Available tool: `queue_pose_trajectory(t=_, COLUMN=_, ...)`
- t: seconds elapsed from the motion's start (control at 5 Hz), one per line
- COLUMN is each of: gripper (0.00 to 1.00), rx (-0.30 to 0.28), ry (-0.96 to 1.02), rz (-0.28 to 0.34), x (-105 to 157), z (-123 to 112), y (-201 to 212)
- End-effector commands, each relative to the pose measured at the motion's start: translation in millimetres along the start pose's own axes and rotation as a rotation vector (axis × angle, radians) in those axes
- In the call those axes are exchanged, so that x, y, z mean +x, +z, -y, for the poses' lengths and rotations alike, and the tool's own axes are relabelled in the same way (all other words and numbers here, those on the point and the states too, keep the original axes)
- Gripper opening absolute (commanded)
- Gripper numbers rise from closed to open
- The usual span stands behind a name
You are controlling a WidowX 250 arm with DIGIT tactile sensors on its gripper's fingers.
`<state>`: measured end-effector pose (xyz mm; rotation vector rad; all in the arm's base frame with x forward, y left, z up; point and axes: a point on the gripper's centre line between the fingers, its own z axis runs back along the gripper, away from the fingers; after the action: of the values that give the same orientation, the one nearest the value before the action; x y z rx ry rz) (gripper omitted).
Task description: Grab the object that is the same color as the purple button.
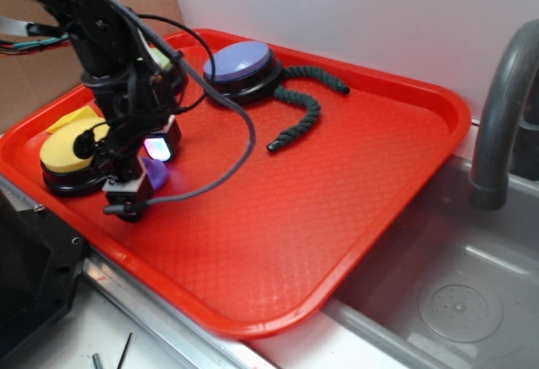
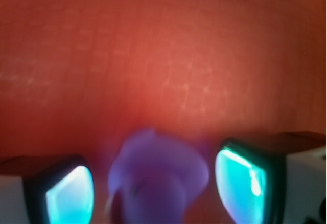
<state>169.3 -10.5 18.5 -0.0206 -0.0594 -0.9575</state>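
Two views give us this moment. Starting at the left of the exterior view, we see the yellow button (image 1: 69, 154) sitting just to the left of the gripper (image 1: 145, 175), with a flat yellow piece (image 1: 72, 119) behind it. The black arm (image 1: 109, 40) reaches down from the upper left, and a grey cable (image 1: 227, 146) loops off to the gripper's right. The gripper is low over the red tray (image 1: 337, 184), and the purple duck (image 1: 154, 172) sits right at it, between the pads. A green button (image 1: 164, 61) is mostly hidden behind the arm. Farther back and to the right of the gripper stands the purple button (image 1: 240, 64), with the dark green rope (image 1: 299, 108) curling beside it, well apart from the gripper. At the far right are a grey faucet (image 1: 501, 108) and a metal sink (image 1: 446, 293).

From the wrist we see the duck (image 2: 156, 175), blurred, between the two glowing pads (image 2: 69, 196). A small gap shows on the left and on the right, and the jaws are wide open.
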Motion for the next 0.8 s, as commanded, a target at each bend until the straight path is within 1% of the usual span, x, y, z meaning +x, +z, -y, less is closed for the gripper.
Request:
queue_pose_trajectory(t=0.0, gripper=0.0, rx=0.013, ry=0.025, rz=0.034, x=5, z=-4, y=3)
queue_pose_trajectory(t=0.2, gripper=0.0, rx=-0.002, ry=0.019, rz=0.037, x=3, z=-3, y=6)
queue_pose_trajectory(t=0.4, gripper=0.0, rx=-0.002, ry=0.099, rz=0.012, x=13, z=-2, y=35)
queue_pose_trajectory(t=0.6, gripper=0.0, rx=0.092, ry=0.181, rz=-0.101, x=63, z=2, y=81)
